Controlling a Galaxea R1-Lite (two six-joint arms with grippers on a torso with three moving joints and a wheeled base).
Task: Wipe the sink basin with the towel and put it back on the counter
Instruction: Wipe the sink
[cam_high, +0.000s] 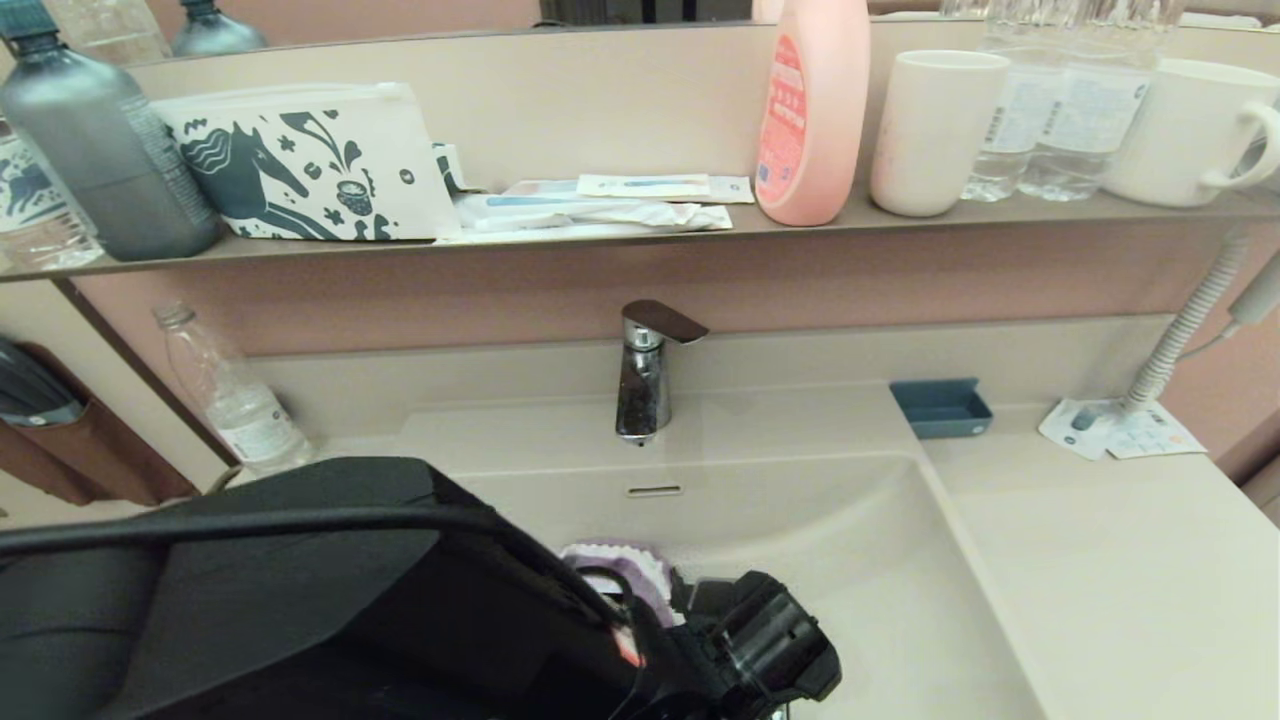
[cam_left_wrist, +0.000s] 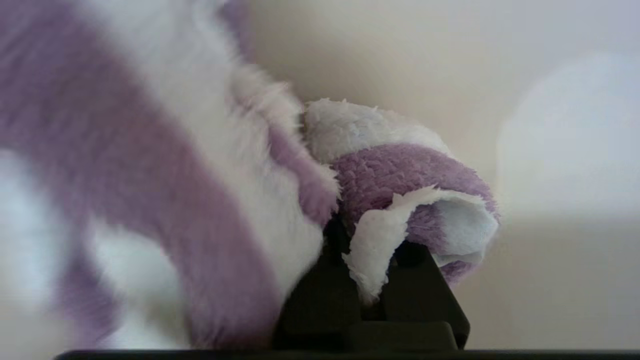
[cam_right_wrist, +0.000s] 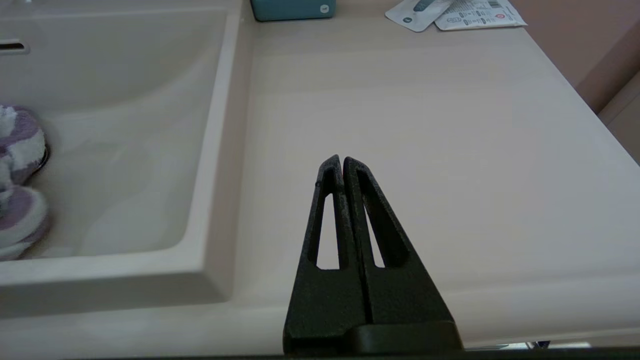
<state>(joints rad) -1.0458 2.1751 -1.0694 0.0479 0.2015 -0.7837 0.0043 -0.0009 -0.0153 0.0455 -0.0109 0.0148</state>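
Down inside the sink basin (cam_high: 880, 560), near the centre: left gripper (cam_left_wrist: 372, 260), jaws clamped on a fold of the towel (cam_left_wrist: 165, 200), arm reaching low over the bowl. Fleecy pile, broad purple and white stripes, bunched rather than spread; loose flap draped across the black fingertips (cam_left_wrist: 420, 295). Seen from the right wrist, towel lying over or right beside a dark ring on the basin floor, probably the drain; cannot tell whether touching.

Risks, as judged from here:
- Thin pinch on one fold only; soft pile likely to slip free under a hard drag across the smooth bowl.
- Bunched cloth giving small contact, so patches of the bowl left unwiped.
- Hanging corner liable to snag at the drain.
- Tap (cam_high: 645, 375) close behind the work; wide sweep apt to strike its chrome body.

Centre: basin matte cream, rectangular, rounded corners, slim overflow slot (cam_high: 654, 490) under the tap.

Right: counter (cam_high: 1120, 580), flat, smooth, same cream tone, for the towel's return; small blue tray (cam_high: 942, 408) and paper sachets (cam_high: 1120, 430) at its far edge. Right gripper (cam_right_wrist: 342, 165) parked over the counter near its front edge, jaws together, holding nothing.
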